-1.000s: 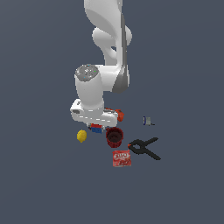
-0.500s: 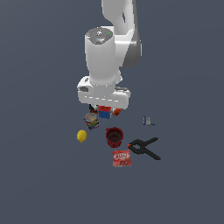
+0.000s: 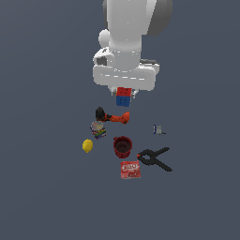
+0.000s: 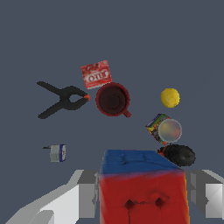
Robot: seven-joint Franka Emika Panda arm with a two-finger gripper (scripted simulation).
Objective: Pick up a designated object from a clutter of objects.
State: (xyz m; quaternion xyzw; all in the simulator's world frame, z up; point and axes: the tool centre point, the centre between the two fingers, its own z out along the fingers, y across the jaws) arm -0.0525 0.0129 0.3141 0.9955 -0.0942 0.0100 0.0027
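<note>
And up it goes: the cube [image 3: 123, 97] has risen clear of the clutter [image 3: 123, 138] since a second ago; fingers [image 4: 83, 197] clamped on it; pick essentially made.

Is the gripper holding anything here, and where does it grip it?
Yes. The gripper holds the red and blue cube by two opposite side faces, lifted above the clutter.
</note>
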